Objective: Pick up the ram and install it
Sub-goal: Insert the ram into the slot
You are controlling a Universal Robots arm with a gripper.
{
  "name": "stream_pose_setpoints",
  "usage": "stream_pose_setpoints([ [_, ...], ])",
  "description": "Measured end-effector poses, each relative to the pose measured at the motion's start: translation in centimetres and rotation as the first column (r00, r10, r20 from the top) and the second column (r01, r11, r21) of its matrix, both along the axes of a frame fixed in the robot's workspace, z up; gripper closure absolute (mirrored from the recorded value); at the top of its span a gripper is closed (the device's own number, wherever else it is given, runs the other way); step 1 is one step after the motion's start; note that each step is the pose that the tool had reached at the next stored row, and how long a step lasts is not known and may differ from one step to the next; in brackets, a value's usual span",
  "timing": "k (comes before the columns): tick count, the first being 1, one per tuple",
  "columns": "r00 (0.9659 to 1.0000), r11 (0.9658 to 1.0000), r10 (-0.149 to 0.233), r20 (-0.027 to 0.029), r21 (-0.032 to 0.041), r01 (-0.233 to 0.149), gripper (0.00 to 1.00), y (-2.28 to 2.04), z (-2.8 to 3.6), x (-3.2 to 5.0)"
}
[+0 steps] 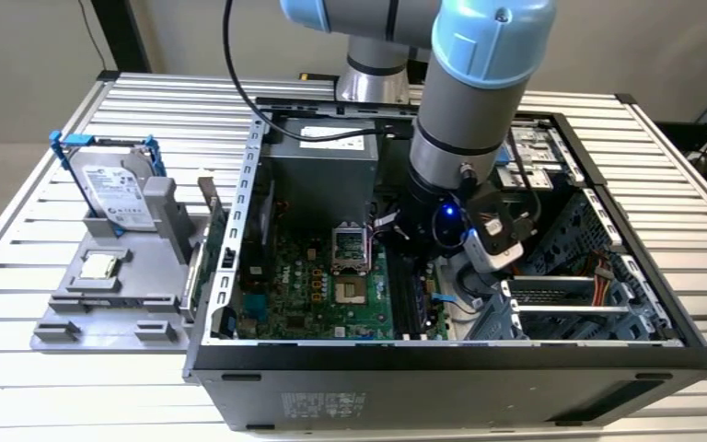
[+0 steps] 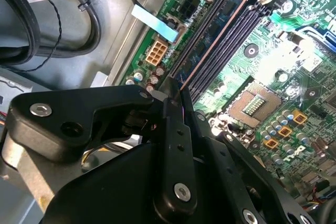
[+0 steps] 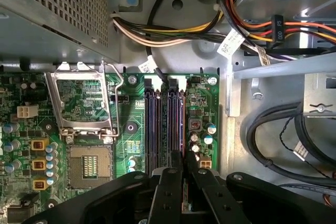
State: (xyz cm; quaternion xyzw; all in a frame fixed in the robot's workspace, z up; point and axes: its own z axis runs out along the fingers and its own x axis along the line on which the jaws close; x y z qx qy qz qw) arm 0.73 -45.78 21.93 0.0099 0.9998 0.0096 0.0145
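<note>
The ram is a thin dark stick seen edge-on, with a coppery top edge. It stands along the long black memory slots at the motherboard's edge, and I cannot tell whether it is seated. In the first wrist view the ram is a thin line over the slot nearest the case wall. My gripper is shut on the middle of the ram, its black fingers pressed against both faces. In the exterior view the gripper reaches down inside the open computer case.
An open processor socket lies beside the slots. The grey power supply and bundled wires sit past the slots' far end. Thick black cables lie on the case floor. Outside the case, a hard drive stands on a grey holder.
</note>
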Motion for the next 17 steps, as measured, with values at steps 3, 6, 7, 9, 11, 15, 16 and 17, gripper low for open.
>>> stream_pose_setpoints([
  [3, 1.0000, 1.0000, 0.000, -0.0001, -0.0001, 0.000, 1.00, 0.00, -0.21, 0.00],
  [6, 1.0000, 1.0000, 0.000, -0.0001, -0.0002, 0.000, 1.00, 0.00, -0.46, 0.00],
  [7, 1.0000, 1.0000, 0.000, -0.0001, -0.0002, 0.000, 1.00, 0.00, -0.53, 0.00],
  [9, 1.0000, 1.0000, 0.000, -0.0001, -0.0002, 0.000, 1.00, 0.00, -0.66, 0.00],
  [11, 1.0000, 1.0000, 0.000, -0.0003, -0.0006, 0.000, 1.00, -0.01, -0.66, 0.00],
  [15, 1.0000, 1.0000, 0.000, -0.0010, -0.0011, 0.000, 1.00, 0.00, -0.67, -0.01],
  [16, 1.0000, 1.0000, 0.000, -0.0011, -0.0012, 0.000, 1.00, 0.00, -0.67, 0.00],
  [17, 1.0000, 1.0000, 0.000, -0.0014, -0.0019, 0.000, 1.00, -0.01, -0.66, -0.01],
])
